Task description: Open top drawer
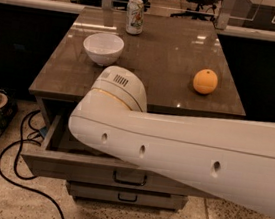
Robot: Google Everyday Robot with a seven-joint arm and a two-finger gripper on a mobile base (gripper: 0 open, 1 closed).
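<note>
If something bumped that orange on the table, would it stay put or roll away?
It would likely roll: the orange looks round and sits loose on the glossy table. It lies near the right edge, so a push that way might drop it. The hand is out of sight behind the white arm.
</note>
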